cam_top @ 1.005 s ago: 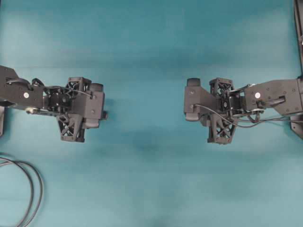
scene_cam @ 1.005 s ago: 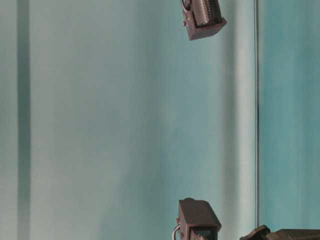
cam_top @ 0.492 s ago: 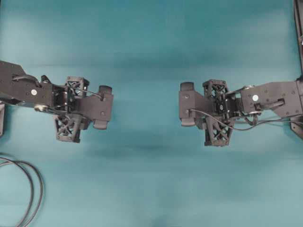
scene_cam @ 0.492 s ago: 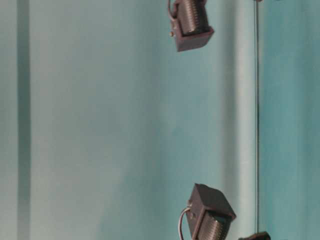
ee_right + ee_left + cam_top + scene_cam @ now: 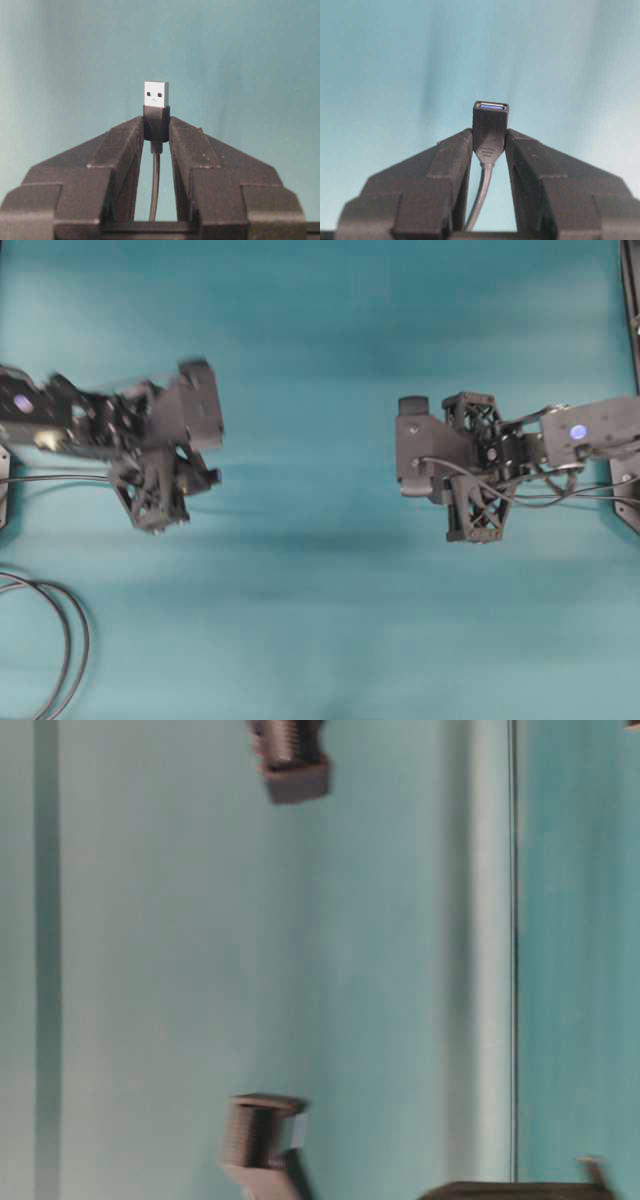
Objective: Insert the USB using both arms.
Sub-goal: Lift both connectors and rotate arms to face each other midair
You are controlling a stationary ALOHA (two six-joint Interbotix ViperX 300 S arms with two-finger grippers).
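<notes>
The right hand is pinching the USB by its dark body, silver tip sticking out past the fingertips. The left hand is clamping a black socket, opening facing outward. Both hands are hovering well apart over the teal table.

The silver-tipped, black-bodied USB and blue-mouthed black socket show against a plain teal table.

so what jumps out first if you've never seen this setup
The two wrist views: the right gripper pinches the silver-tipped USB upright, and the left gripper pinches a black socket. From overhead the arms face each other across a bare teal table, far apart.
</notes>
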